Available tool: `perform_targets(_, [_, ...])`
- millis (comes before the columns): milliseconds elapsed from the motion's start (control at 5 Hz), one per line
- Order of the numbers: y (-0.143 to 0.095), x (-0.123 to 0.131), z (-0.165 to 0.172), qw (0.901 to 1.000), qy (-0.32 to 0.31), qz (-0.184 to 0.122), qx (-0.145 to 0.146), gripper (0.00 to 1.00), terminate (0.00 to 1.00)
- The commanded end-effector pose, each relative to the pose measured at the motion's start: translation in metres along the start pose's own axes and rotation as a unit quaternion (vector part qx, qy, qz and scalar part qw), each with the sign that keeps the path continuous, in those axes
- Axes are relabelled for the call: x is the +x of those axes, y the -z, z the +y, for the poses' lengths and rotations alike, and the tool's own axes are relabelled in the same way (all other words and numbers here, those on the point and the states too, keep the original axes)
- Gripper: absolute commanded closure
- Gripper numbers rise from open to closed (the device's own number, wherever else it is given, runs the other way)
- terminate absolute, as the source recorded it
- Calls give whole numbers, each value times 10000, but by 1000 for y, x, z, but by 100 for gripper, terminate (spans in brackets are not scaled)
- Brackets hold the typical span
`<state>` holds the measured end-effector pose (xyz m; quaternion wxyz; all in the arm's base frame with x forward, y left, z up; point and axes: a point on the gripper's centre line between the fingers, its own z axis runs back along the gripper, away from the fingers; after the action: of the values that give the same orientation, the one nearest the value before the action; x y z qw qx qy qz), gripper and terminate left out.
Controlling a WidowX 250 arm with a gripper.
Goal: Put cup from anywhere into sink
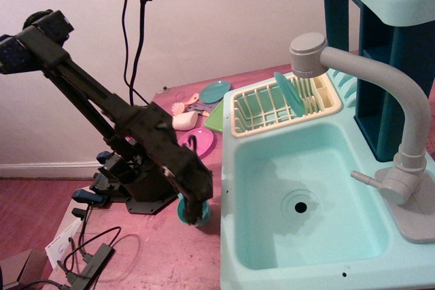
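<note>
Gripper (198, 212) is lowered into the small teal-blue plastic cup (185, 214) beside the pale mint-green sink (234, 168); its grip cannot be told.

The black arm (102, 110) reached down from the upper left, its long link slanting toward the lower right. The wrist bent steeply downward, and the gripper (198, 212) pointed almost straight down over the pink counter, close to the sink's left edge. Its fingers were low and dark; whether they stood apart or closed could not be made out.
</note>
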<state>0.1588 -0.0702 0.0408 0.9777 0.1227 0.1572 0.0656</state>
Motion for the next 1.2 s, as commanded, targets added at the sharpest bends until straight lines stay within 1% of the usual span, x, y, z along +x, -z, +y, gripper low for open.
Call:
perform_targets(0, [6,8,-16,9995,281,-96,-139,0,0])
perform_targets(200, [7,3,-18,9998,134,-130,-86,100,0])
perform_targets(600, [0,3,-6,9992,199,-349,-20,100,0])
perform_targets(800, [-8,7,3,9986,179,-502,14,100,0])
perform_targets(1000, [-53,14,45,9965,-19,-774,300,100,0])
